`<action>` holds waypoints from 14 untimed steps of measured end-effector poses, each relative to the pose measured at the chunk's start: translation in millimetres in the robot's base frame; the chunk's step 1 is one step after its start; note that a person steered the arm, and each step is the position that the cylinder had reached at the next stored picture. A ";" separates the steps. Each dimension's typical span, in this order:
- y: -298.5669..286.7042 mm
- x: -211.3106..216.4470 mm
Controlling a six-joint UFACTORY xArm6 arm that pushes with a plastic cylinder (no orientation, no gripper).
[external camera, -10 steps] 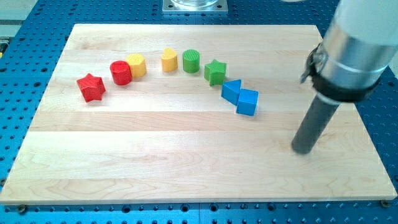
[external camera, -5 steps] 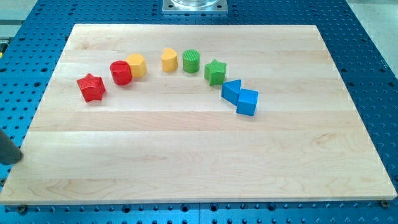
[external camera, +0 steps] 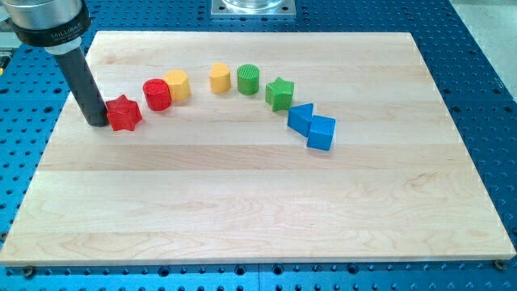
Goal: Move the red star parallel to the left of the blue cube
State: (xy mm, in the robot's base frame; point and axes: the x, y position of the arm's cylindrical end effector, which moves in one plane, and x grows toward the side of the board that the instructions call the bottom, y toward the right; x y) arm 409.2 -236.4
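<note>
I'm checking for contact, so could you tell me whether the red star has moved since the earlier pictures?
Yes: the red star shifted slightly toward the view's right, closer to the red cylinder.

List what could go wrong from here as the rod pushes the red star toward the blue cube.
My tip sits against the red star on its left side; an off-centre push could spin it away. The red cylinder stands close on its upper right and may get dragged. The blue triangular block touches the blue cube.
</note>
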 end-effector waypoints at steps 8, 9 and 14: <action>24.7 -17.0; 24.7 -8.9; 24.8 65.9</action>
